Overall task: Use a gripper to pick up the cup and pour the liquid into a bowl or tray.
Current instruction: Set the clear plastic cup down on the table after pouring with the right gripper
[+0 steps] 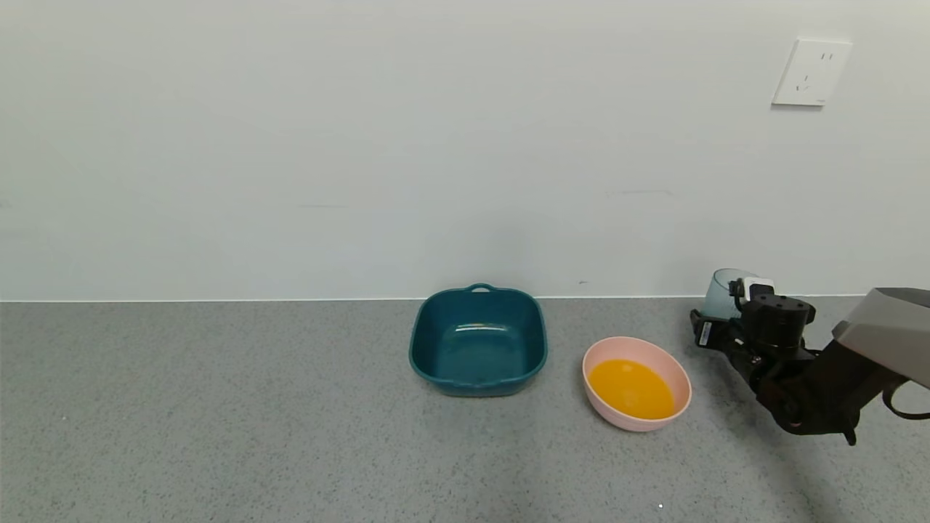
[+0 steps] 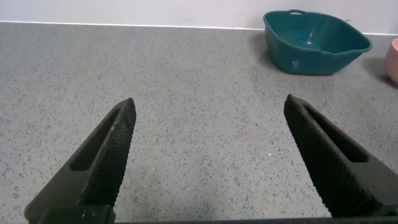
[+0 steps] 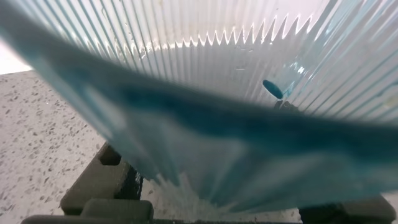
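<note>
One cup (image 1: 721,290) in right jaws, seemingly upright, beside bowl (image 1: 675,371)

One dark teal square plastic tray (image 1: 477,340). One round pale pink plastic bowl (image 1: 674,369), holding one pool of opaque orange-yellow liquid (image 1: 631,388). One translucent pale blue-green ribbed plastic cup (image 1: 723,292). One white wall socket (image 1: 811,72). Two black robot grippers: right (image 1: 734,312), left (image 2: 208,158).
</note>
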`<state>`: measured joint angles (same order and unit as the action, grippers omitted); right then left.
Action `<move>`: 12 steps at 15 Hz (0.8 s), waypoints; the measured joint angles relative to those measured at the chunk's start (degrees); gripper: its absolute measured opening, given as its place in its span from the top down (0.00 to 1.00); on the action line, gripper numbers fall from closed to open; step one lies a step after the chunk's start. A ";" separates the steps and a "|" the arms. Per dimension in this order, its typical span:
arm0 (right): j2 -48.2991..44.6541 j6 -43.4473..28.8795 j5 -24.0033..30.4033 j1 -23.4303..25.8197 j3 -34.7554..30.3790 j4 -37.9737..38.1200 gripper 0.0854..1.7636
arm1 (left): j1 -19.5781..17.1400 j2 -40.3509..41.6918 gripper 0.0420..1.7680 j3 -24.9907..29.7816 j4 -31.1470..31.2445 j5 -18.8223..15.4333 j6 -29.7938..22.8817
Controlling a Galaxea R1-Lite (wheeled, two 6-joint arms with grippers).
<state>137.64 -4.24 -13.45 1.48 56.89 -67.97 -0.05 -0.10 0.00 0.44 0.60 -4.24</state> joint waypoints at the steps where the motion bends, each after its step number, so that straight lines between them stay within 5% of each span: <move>1: 0.43 0.02 0.00 0.04 0.29 0.04 0.26 | 0.00 0.00 0.03 0.00 0.00 0.00 0.02; 12: 3.23 0.15 -0.11 -0.21 1.54 -0.27 0.26 | 0.00 0.00 0.03 0.00 0.00 0.00 0.00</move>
<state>140.87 -4.10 -13.56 1.27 58.43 -68.24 -0.05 -0.10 0.00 0.44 0.60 -4.24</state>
